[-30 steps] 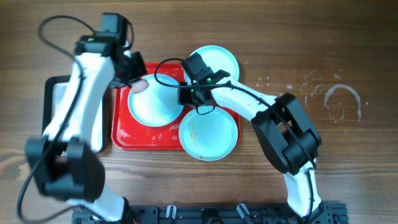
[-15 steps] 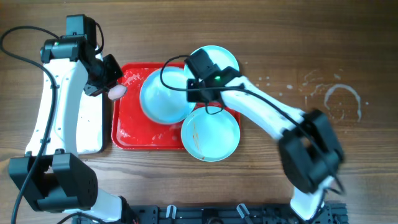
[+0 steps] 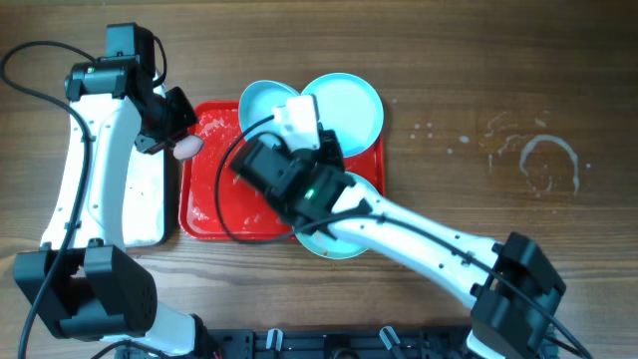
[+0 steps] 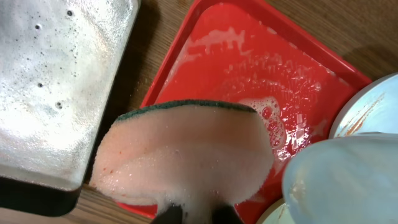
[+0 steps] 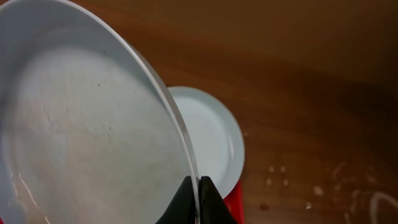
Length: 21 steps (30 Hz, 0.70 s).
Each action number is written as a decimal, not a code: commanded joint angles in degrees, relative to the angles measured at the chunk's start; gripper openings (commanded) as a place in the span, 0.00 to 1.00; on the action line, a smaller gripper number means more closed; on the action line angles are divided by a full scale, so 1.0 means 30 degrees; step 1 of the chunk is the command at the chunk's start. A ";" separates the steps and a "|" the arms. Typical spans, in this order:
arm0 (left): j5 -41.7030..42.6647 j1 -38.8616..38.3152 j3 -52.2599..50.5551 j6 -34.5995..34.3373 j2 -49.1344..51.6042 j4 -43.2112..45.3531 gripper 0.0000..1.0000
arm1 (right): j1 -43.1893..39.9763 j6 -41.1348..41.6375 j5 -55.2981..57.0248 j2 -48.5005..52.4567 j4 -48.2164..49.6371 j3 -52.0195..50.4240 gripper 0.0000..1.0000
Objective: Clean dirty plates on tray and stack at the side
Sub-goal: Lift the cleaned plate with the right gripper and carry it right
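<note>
My right gripper (image 5: 198,186) is shut on the rim of a pale turquoise plate (image 5: 87,124) and holds it tilted, lifted above the red tray (image 3: 209,204). In the overhead view this plate (image 3: 257,100) shows at the tray's far edge by the right gripper (image 3: 289,120). A second plate (image 3: 351,108) lies at the tray's far right corner and also shows in the right wrist view (image 5: 211,134). A third plate (image 4: 372,107) with brown streaks is mostly hidden under the right arm. My left gripper (image 4: 193,214) is shut on a pink sponge (image 4: 186,149) over the tray's left edge (image 3: 184,147).
A black-rimmed tray (image 3: 150,224) with a white, wet inside stands left of the red tray, also seen in the left wrist view (image 4: 56,81). Patches of suds and water lie on the red tray's floor (image 4: 267,68). Water marks (image 3: 548,160) spot the wood at the right.
The left gripper pulled the sponge off the plate to the tray's left edge. The right gripper raised the plate off the tray and swung over it.
</note>
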 commanded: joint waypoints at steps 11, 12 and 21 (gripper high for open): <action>-0.0182 0.1348 0.0022 0.0182 0.0080 0.0248 0.04 | 0.0430 -0.7395 0.8014 -0.0015 0.4787 -0.0066 0.04; -0.0182 0.1413 0.0022 0.0182 0.0080 0.0248 0.04 | 0.0430 -0.7599 0.8014 0.0007 0.4860 -0.0066 0.04; -0.0175 0.1552 0.0022 0.0175 0.0080 0.0481 0.04 | 0.0430 -1.5263 0.8021 0.1253 0.8714 -0.0066 0.04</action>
